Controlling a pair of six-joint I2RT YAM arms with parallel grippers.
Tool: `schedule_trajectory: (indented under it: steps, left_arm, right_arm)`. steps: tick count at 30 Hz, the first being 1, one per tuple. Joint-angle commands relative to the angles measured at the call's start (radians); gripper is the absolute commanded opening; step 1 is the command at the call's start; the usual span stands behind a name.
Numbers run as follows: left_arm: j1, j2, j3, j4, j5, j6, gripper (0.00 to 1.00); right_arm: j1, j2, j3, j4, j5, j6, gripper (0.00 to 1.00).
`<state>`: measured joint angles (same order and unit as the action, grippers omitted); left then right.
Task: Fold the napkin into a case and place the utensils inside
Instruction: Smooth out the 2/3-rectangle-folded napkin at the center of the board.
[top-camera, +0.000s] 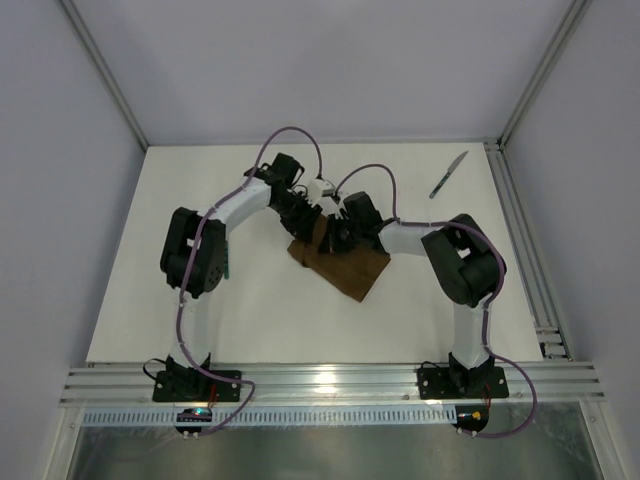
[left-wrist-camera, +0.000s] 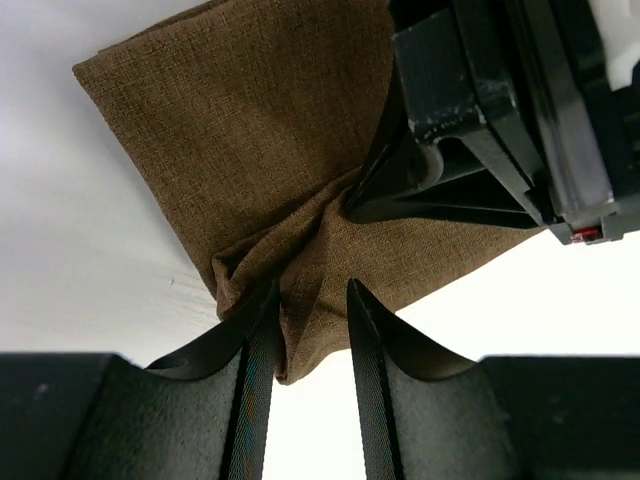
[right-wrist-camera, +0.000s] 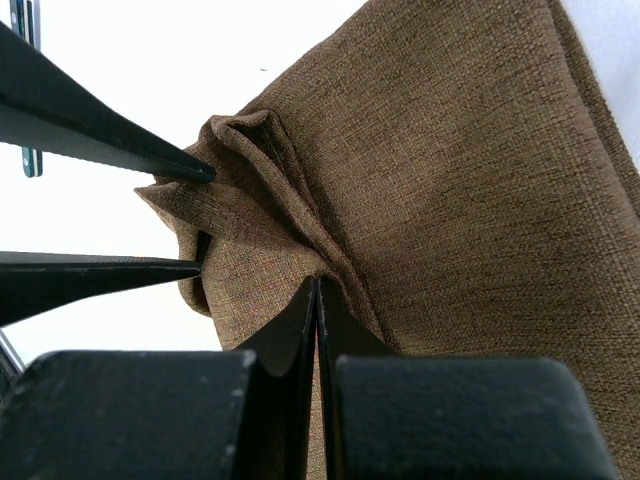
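The brown napkin (top-camera: 345, 265) lies folded into an oblong at the table's middle, its far-left corner bunched up. My left gripper (left-wrist-camera: 310, 287) stands open there, with a loose fold of the napkin (left-wrist-camera: 250, 130) between its fingers and touching the left one. My right gripper (right-wrist-camera: 318, 282) is shut, pinching a crease of the napkin (right-wrist-camera: 470, 170) right beside that corner; creases run out from its tips. In the top view both grippers, left (top-camera: 312, 222) and right (top-camera: 335, 238), meet over that corner. The knife (top-camera: 449, 174) lies alone at the far right. The fork is not clearly seen.
Metal frame rails run along the table's right edge (top-camera: 525, 250) and near edge (top-camera: 330, 380). Grey walls close the back and sides. A thin dark green object (top-camera: 228, 258) shows beside the left arm's elbow.
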<state>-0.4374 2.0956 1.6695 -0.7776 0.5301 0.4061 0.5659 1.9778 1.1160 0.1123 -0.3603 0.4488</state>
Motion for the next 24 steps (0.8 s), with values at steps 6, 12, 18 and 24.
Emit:
schedule_trajectory:
  steps: [6,12,18,24]
  left_arm:
    - [-0.001,-0.031,-0.017,-0.022,-0.085,0.092,0.37]
    - [-0.015,-0.014,-0.025,0.012,-0.081,0.097,0.27]
    - [-0.015,0.012,0.007,0.02,-0.035,0.059,0.03]
    - [-0.014,0.072,0.076,-0.025,-0.002,0.017,0.0]
  right_arm:
    - [-0.006,0.032,0.011,-0.016,0.0,-0.004,0.04]
    - [-0.006,0.032,0.008,-0.014,-0.005,-0.004,0.04]
    - [-0.009,0.03,0.013,-0.017,-0.022,-0.013,0.04]
    - [-0.008,0.024,0.025,-0.016,-0.054,-0.03,0.04]
